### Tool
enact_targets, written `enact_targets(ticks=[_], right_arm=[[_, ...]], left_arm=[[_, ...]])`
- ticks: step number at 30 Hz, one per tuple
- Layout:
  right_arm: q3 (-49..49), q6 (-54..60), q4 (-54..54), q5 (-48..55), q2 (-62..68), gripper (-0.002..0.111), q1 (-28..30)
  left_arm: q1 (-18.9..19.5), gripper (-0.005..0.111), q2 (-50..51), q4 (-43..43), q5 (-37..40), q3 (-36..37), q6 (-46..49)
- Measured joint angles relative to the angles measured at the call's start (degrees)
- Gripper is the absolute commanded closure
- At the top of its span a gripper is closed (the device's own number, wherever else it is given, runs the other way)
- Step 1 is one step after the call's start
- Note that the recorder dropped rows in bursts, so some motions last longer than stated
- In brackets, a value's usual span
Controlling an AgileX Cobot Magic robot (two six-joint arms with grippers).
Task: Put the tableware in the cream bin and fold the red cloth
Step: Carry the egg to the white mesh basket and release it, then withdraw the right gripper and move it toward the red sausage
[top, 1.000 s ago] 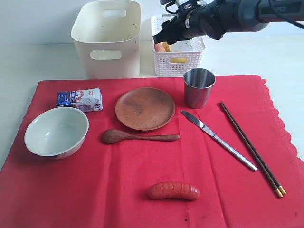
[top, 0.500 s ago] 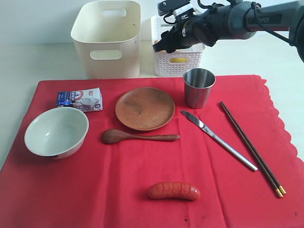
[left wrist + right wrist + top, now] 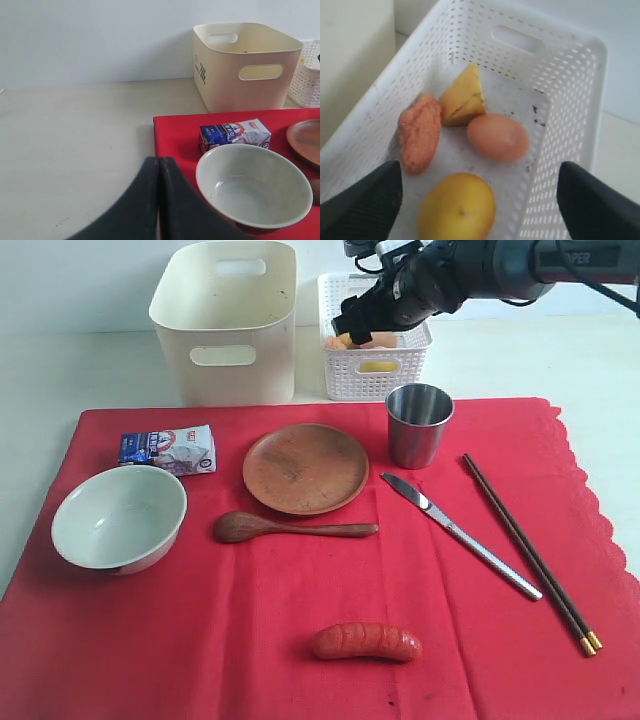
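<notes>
wall (image 3: pixel 75 40): plain white | tabletop (image 3: pixel 75 140): pale, wood-grained | light: even

Table (image 3: pixel 60 370): red cloth (image 3: pixel 200 640), cream bin (image 3: pixel 225 330), basket (image 3: pixel 375 382)

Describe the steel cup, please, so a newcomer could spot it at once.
Find the big red cloth that fills the foreground. At its far edge, directly before the white lattice basket, stands the steel cup. It is the only upright shiny vessel; the neighbouring wooden plate is flat and brown.
</notes>
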State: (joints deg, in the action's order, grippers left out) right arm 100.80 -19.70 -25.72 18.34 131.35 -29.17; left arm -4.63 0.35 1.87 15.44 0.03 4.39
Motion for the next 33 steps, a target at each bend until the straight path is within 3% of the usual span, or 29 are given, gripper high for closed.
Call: enact_targets(ticks=[5, 8, 18, 26, 33], right_arm=[[0.00, -0.12, 0.09, 7.49, -3.26, 0.028, 0.00], [0.00, 0.00, 0.09, 12.21, -5.27, 0.034, 0.00], [0.00, 2.95, 1.62, 25.32, -10.52, 0.082, 0.00], [0.00, 3.67, 5.28, 29.86, -13.05, 0.106, 0.00], [-2.23, 3.67, 7.22, 30.57, -16.25, 0.108, 0.00]], left_arm=[[0.00, 0.106, 0.00, 0.00, 0.00, 0.00, 0.00], [0.00, 0.106, 0.00, 0.00, 0.00, 0.00, 0.00], [0.00, 0.106, 0.00, 0.00, 0.00, 0.00, 0.00], [0.00, 0.106, 0.00, 0.00, 0.00, 0.00, 0.00], [0.00, 0.106, 0.00, 0.00, 0.00, 0.00, 0.00]])
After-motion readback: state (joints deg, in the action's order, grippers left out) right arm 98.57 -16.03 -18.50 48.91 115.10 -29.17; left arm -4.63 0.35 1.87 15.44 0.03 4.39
